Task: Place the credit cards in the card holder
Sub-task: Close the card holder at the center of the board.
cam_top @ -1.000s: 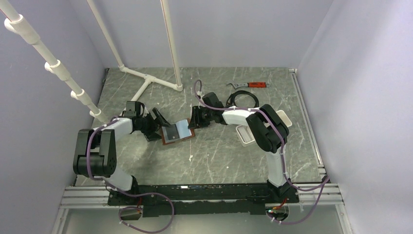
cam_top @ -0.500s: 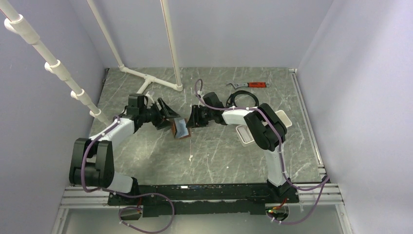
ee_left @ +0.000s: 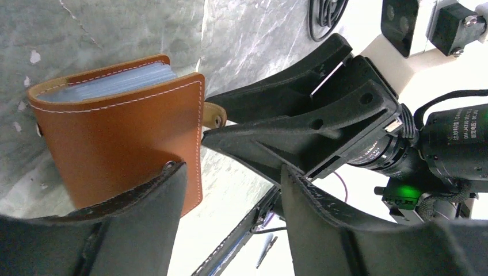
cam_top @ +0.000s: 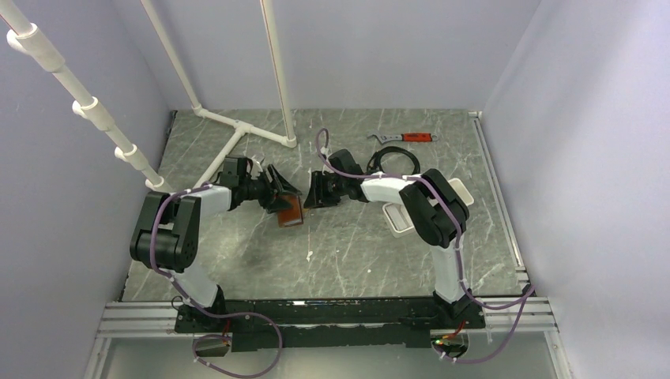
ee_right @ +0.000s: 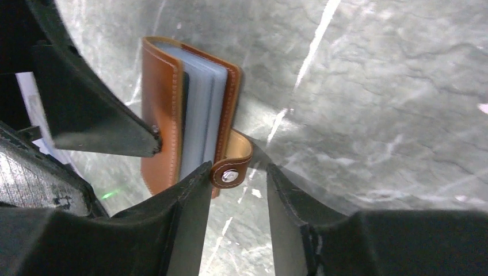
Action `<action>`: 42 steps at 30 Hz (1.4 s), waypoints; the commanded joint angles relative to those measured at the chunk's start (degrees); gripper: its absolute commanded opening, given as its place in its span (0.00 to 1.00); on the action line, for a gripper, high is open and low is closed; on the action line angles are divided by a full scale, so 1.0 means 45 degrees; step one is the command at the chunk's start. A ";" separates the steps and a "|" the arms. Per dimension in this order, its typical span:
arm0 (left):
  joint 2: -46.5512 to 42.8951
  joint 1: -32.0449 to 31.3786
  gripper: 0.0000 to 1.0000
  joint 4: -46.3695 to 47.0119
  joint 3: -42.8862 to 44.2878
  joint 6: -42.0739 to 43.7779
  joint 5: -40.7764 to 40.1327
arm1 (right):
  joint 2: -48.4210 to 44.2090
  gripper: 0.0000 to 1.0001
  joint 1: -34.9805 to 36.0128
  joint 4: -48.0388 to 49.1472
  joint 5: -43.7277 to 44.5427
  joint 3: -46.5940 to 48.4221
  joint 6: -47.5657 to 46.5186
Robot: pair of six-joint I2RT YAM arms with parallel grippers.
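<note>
Card holder (cam_top: 291, 210): folded over now, a second ago it lay splayed flat; lies flat between both claws
Left claw (ee_left: 230, 178): spread; one fingertip against the cover
Right claw (ee_right: 238, 172): spread around the loose closing tab (ee_right: 233, 168); only the snap left, I reckon

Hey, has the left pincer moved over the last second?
Yes. In the top view the left pincer has swung rightward, closer to the foot of the white pipe stand. One of its fingers now touches the card holder.
</note>
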 commanded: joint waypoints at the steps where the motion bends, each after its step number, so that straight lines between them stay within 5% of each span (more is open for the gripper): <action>1: -0.0178 -0.0047 0.63 -0.0830 0.0474 0.0723 -0.0329 | -0.0696 0.40 -0.0017 -0.1115 0.1120 -0.0085 -0.0884; 5: -0.0456 -0.0039 0.51 -0.2197 0.0769 0.1192 -0.0892 | -0.0619 0.25 -0.0017 -0.1378 0.1267 0.0266 -0.1128; 8: -0.0660 -0.0018 0.43 -0.3659 0.1356 0.1801 -0.1530 | -0.0767 0.24 0.0001 -0.1559 0.1486 0.0371 -0.1241; 13: -0.0444 0.0030 0.28 -0.5419 0.2138 0.2556 -0.2268 | -0.0971 0.40 0.0003 -0.1960 0.2023 0.0585 -0.1538; 18: 0.0201 0.0021 0.22 -0.5840 0.2362 0.2797 -0.2356 | -0.0827 0.42 -0.0007 -0.2290 0.2153 0.1174 -0.1704; 25: 0.0827 0.0012 0.13 -0.6076 0.2554 0.2958 -0.2470 | -0.0752 0.25 0.0002 -0.2367 0.1998 0.1538 -0.1603; 31: 0.1069 0.0011 0.11 -0.6037 0.2483 0.3032 -0.2461 | -0.0639 0.15 -0.0026 -0.2225 0.1598 0.1424 -0.1425; 42: 0.1282 0.0012 0.10 -0.6173 0.2615 0.3190 -0.2334 | -0.0417 0.21 -0.0017 -0.2354 0.1394 0.1509 -0.1346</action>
